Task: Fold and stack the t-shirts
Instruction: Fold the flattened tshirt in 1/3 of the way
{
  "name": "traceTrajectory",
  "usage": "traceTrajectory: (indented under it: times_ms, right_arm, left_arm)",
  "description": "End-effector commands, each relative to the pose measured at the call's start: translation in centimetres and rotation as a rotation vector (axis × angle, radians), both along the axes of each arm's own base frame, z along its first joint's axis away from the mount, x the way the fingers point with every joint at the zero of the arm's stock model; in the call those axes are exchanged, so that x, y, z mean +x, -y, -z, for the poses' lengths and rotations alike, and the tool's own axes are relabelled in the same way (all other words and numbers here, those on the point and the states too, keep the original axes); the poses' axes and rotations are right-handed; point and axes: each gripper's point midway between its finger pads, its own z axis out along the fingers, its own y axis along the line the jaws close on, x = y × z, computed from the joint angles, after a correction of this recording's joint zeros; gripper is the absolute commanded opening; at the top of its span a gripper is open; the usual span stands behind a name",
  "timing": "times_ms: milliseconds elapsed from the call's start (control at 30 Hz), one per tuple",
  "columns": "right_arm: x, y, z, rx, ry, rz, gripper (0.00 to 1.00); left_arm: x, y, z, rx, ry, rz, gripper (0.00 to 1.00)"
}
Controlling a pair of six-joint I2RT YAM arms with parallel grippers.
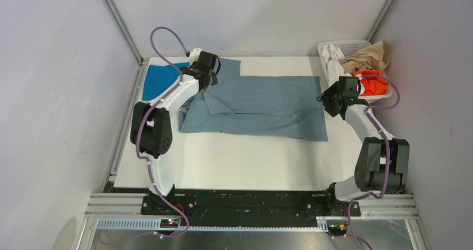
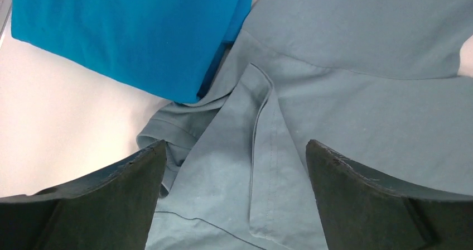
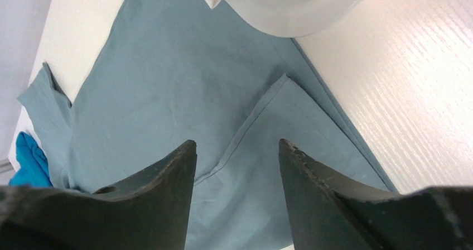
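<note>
Table [image 1: 251, 160]: white, flat, smooth. Grey-blue t-shirt [image 1: 262, 102]: soft matte cloth, partly folded into a broad band across the table's middle. Its long axis runs left to right; the left end is rumpled, with a sleeve and seams doubled over, and the right end is square. Brighter blue t-shirt [image 1: 159, 80]: flat folded rectangle at far left, 1 corner touching the grey-blue one. White plastic basket [image 1: 346, 44]: far right corner, holding crumpled garments. Left gripper [image 2: 234, 149]: fingers spread wide above the rumpled end, nothing between them. Right gripper [image 3: 237, 144]: fingers apart over the right-end hem, pinching nothing.
</note>
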Motion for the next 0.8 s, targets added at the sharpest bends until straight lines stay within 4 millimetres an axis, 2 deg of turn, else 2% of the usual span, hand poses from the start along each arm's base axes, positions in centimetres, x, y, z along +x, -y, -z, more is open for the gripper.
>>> traceTrajectory:
  times_ms: [0,33,100,133,167,200,233,267,300,367,433,567,667,767]
  right_arm:
    - [-0.2,0.9,-3.3,-0.099,0.044,0.016,0.69]
    - [-0.6,0.9,-3.4,-0.122,0.038,0.016,0.79]
    - [-1.7,0.8,-3.7,-0.171,0.020,-0.007,0.87]
    - [-2.6,0.6,-3.6,-0.187,-0.002,-0.018,0.90]
    - [-3.2,0.9,-3.4,-0.215,-0.022,-0.018,0.92]
    - [-4.6,1.1,-2.6,-0.226,-0.063,-0.021,0.94]
    - [-5.6,1.3,-2.4,-0.240,-0.082,-0.023,0.94]
    - [-6.7,1.3,-1.0,-0.242,-0.117,-0.028,0.95]
    - [-8.1,1.5,0.0,-0.243,-0.138,-0.023,0.95]
    - [-10.0,2.1,1.8,-0.230,-0.165,-0.003,0.96]
    - [-11.3,2.3,3.4,-0.192,-0.174,-0.002,0.96]
    - [-11.9,1.3,5.3,-0.112,-0.180,-0.055,0.93]
    - [-11.6,0.4,6.1,-0.063,-0.194,-0.092,0.89]
    - [-11.5,0.6,7.0,-0.060,-0.216,-0.073,0.83]
  left_arm:
    - [-0.1,0.1,-4.6,-0.047,0.088,0.034,0.99]
    - [-0.5,0.1,-4.9,-0.053,0.090,0.038,1.00]
    - [-2.2,0.2,-6.3,-0.097,0.107,0.058,1.00]
    - [-3.5,0.0,-5.0,-0.103,0.076,0.055,1.00]
    - [-4.7,-0.3,-6.1,-0.128,0.100,0.055,1.00]
    - [-6.4,-0.8,-4.0,-0.135,0.058,0.032,1.00]
    - [-8.5,-1.6,-3.2,-0.137,0.043,0.021,1.00]
    - [-9.5,-1.9,-2.5,-0.150,0.038,0.004,1.00]
    - [-11.5,-2.7,-1.5,-0.147,0.020,-0.007,1.00]
    - [-14.1,-3.8,0.5,-0.158,-0.012,-0.040,1.00]
    - [-15.7,-4.9,2.5,-0.183,-0.039,-0.082,1.00]
    - [-16.6,-5.5,5.6,-0.290,-0.101,-0.105,1.00]
    - [-16.3,-5.3,6.9,-0.320,-0.124,-0.100,1.00]
    - [-16.3,-6.2,8.5,-0.311,-0.152,-0.136,0.97]
